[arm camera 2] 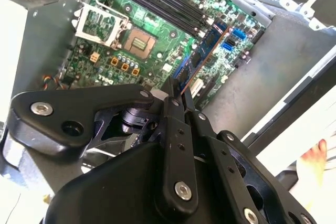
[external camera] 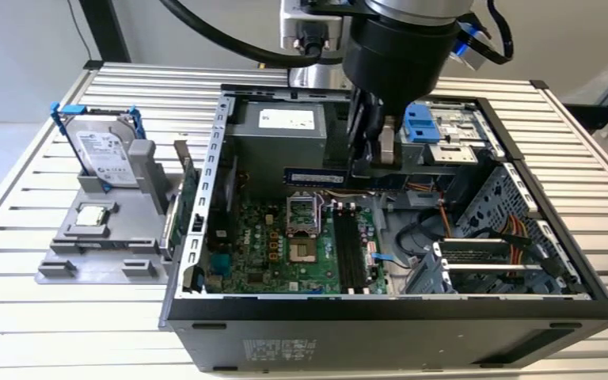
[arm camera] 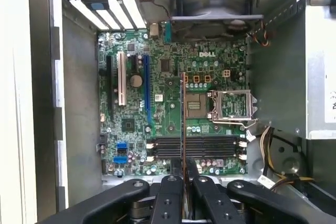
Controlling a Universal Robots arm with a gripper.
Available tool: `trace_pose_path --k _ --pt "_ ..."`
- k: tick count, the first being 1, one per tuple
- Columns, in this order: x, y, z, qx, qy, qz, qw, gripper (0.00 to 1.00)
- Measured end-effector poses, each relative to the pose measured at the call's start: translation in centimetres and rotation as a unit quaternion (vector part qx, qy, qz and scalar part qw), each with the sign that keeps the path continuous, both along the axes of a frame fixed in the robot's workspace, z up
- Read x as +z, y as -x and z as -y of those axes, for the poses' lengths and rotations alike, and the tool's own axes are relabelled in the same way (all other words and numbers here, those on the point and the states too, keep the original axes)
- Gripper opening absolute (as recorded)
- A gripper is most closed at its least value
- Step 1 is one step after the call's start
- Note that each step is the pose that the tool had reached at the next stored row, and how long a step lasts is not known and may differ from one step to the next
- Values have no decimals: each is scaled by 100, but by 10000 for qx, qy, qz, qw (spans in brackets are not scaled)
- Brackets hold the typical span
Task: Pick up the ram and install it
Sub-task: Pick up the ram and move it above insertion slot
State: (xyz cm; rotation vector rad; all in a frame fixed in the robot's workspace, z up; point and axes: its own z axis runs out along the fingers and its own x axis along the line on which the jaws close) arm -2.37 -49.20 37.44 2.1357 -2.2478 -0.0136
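The ram (external camera: 317, 176) is a thin, flat, narrow circuit-board stick, dark bluish with a pale label on its face. It hangs level in the air inside the open computer case (external camera: 389, 313), above the far part of the motherboard (external camera: 283, 245) and in front of the grey sheet-metal power supply (external camera: 278, 138). It touches no slot. In the first wrist view it shows edge-on as a fine dark line (arm camera: 182, 124) that crosses over the long black memory slots (arm camera: 197, 148). In the second wrist view its blue edge and a coppery strip run along its length (arm camera 2: 202, 53).

The claw (external camera: 370, 168) is closed on the middle of the stick. Its matte black, bolted fingers (arm camera: 170, 198) are pinched together on the board, and the rest of the stick juts out on both sides of them.

Below, the motherboard is glossy green and crowded with small parts. It carries a square socket with a bright metal frame (arm camera: 231, 103) and white and blue expansion slots. Red, orange and yellow cables (external camera: 515, 229) curl in the case's right-hand bay, beside perforated metal walls.

Outside the case, on the exterior view's left, a silver hard drive in a blue frame (external camera: 108, 154) stands upright in a grey plastic holder (external camera: 104, 245). A small square silver chip (external camera: 93, 214) lies flat on the same holder. Everything rests on a desk (external camera: 61, 317) of ribbed, pale aluminium slats.
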Motion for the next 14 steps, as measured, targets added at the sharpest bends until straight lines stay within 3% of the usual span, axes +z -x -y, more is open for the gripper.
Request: trace_pose_path --k 14 --pt "0 -169 -22 -25 0 0 10000 0"
